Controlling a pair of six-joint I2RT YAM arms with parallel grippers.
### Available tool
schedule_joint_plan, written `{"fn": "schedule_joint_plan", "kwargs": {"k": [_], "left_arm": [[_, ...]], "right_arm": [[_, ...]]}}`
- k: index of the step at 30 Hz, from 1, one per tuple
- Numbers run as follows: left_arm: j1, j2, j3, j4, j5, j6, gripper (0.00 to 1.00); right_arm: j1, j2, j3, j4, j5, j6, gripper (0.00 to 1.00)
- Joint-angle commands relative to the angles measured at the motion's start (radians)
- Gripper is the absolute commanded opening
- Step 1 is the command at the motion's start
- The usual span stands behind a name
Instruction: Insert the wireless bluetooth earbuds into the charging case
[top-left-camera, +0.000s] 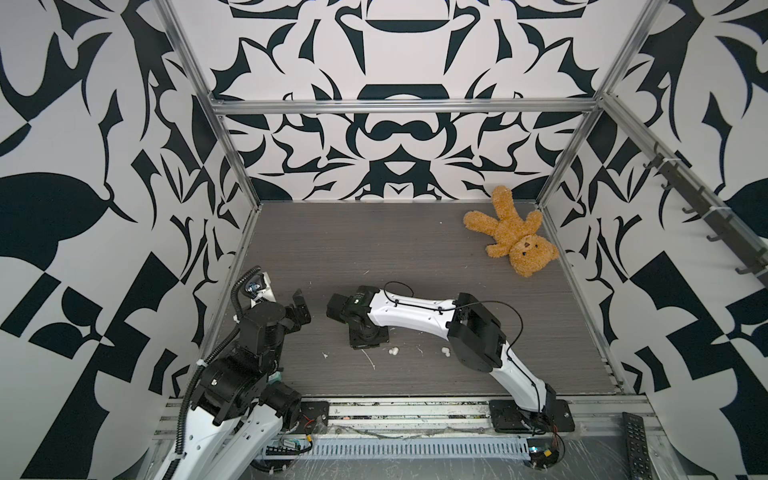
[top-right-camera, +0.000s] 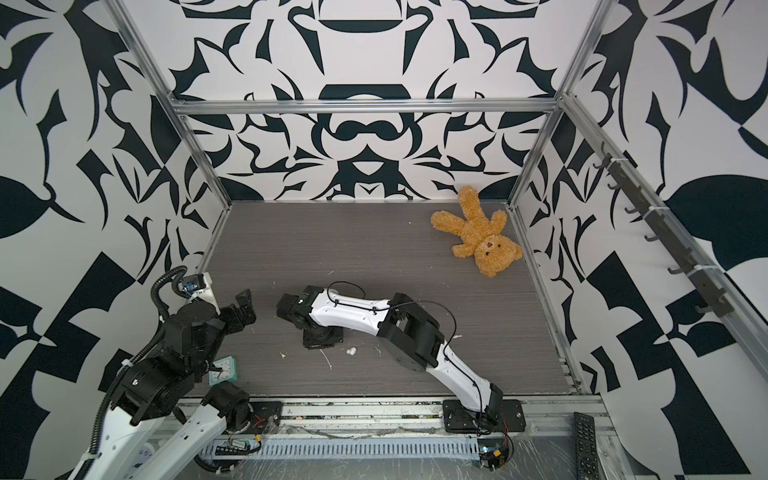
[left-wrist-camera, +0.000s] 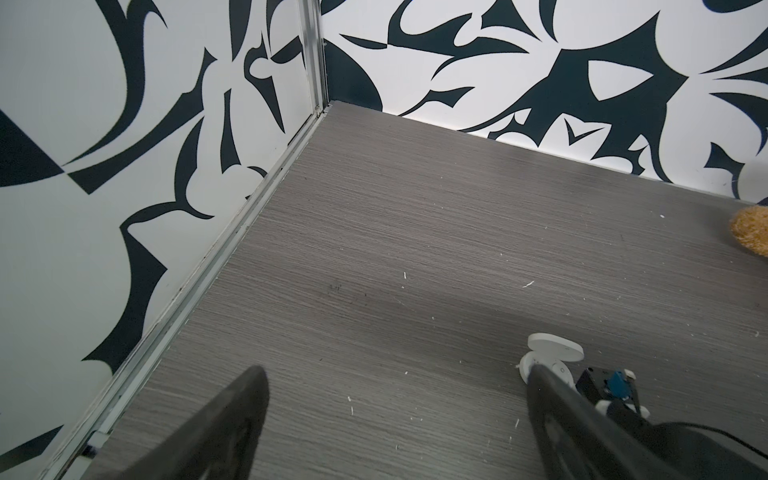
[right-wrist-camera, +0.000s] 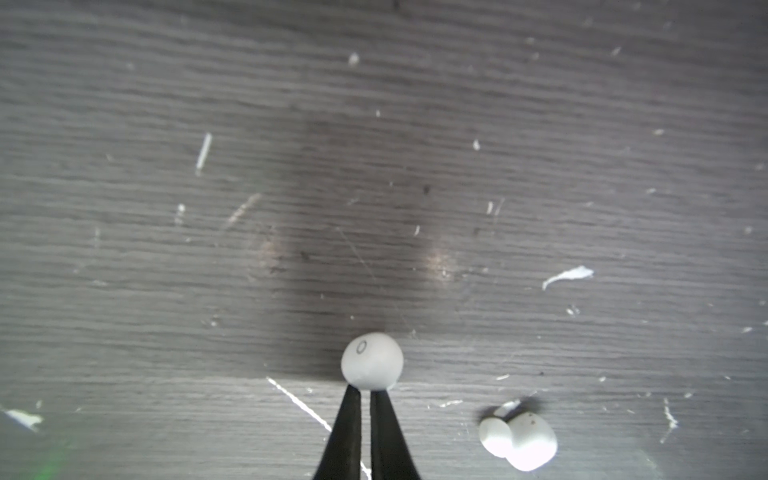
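Right wrist view: my right gripper (right-wrist-camera: 365, 390) is clenched on a bud (right-wrist-camera: 372, 361). The two black fingers (right-wrist-camera: 345, 432) stand almost together, and the white ball sticks out just past their tips above the grey table (right-wrist-camera: 166, 249). A loose bud (right-wrist-camera: 517, 440) lies on the table close beside those fingers, apart from them. A thin white streak (right-wrist-camera: 299, 407) runs under the tips.

In a top view I see a third bud (top-left-camera: 445, 352) on the table, further back along the right arm, by its elbow.

From the left wrist, my left gripper (left-wrist-camera: 399, 374) is released, its fingers spread wide with only bare table between them. The case (left-wrist-camera: 552, 353) sits just past one fingertip with its lid raised, and that finger partly hides it. I cannot find the case in either top view.

Well beyond both grippers, a teddy (top-left-camera: 511, 237) lies in the far corner by the wall.
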Motion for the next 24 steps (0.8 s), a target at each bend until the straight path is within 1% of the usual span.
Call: {"fn": "schedule_joint_plan", "kwargs": {"k": [1, 7, 24], "left_arm": [[0.003, 0.004, -0.012, 0.005, 0.001, -0.003, 0.99], [0.003, 0.004, -0.011, 0.005, 0.001, -0.003, 0.99], [0.003, 0.003, -0.010, 0.004, 0.004, -0.004, 0.99]], "right_arm": [[-0.007, 0.008, 0.035, -0.056, 0.041, -0.016, 0.11], [-0.008, -0.013, 0.043, -0.067, 0.069, -0.020, 0.15], [-0.038, -0.008, 0.050, -0.060, 0.055, -0.039, 0.21]]}}
